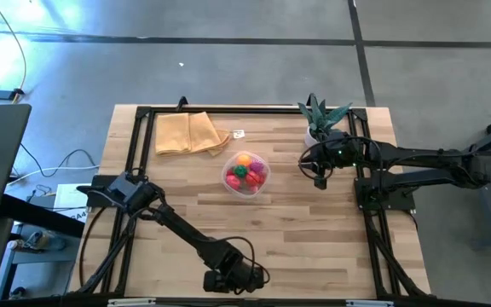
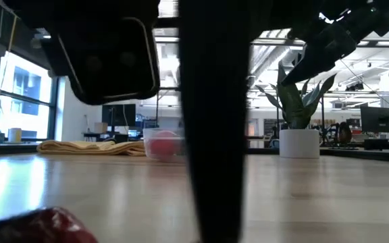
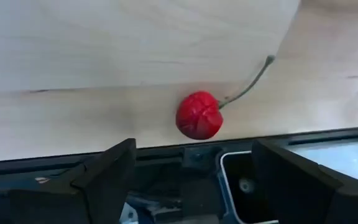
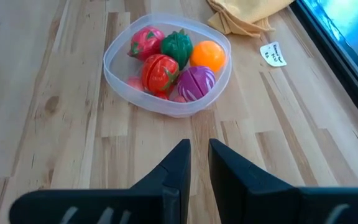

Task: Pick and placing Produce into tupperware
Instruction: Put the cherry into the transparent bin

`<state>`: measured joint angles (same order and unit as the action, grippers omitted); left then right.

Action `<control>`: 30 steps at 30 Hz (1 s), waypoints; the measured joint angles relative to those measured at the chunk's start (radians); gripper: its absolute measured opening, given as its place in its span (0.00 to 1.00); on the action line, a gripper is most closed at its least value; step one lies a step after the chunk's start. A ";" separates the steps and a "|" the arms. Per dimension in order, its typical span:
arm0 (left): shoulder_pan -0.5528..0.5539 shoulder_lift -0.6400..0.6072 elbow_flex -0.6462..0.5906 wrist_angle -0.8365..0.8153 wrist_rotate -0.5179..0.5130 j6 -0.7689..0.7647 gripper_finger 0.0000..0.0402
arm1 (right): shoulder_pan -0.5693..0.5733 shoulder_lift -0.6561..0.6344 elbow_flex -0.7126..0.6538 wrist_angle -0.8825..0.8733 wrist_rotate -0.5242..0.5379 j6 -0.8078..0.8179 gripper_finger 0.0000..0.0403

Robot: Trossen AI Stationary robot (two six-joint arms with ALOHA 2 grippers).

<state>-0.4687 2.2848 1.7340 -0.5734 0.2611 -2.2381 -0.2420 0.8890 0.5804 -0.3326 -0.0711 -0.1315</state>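
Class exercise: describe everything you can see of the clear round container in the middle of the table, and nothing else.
The tupperware is a small, round, shallow tub of clear, slightly cloudy plastic with a rolled rim and no lid. It stands upright on the light wooden table, near the middle, with a folded yellow cloth nearby but apart from it. Inside lie toy pieces: a red one, a dark green one, an orange ball, a red ribbed one and a purple one. No gripper touches it.

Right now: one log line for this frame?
left gripper: open over cherry | right gripper: slightly open, idle | tupperware: five produce pieces
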 joint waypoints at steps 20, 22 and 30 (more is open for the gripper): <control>0.025 0.000 0.000 -0.025 0.008 -0.142 0.75 | 0.000 0.000 0.000 0.000 0.000 0.000 0.11; 0.023 0.000 0.000 -0.026 0.009 -0.156 0.71 | 0.000 0.000 0.000 0.001 0.000 0.000 0.11; 0.024 0.000 0.000 -0.029 0.016 -0.159 0.55 | 0.000 0.000 0.000 0.001 0.000 0.000 0.11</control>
<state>-0.4450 2.2845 1.7336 -0.6020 0.2775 -2.3974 -0.2417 0.8887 0.5804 -0.3321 -0.0711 -0.1314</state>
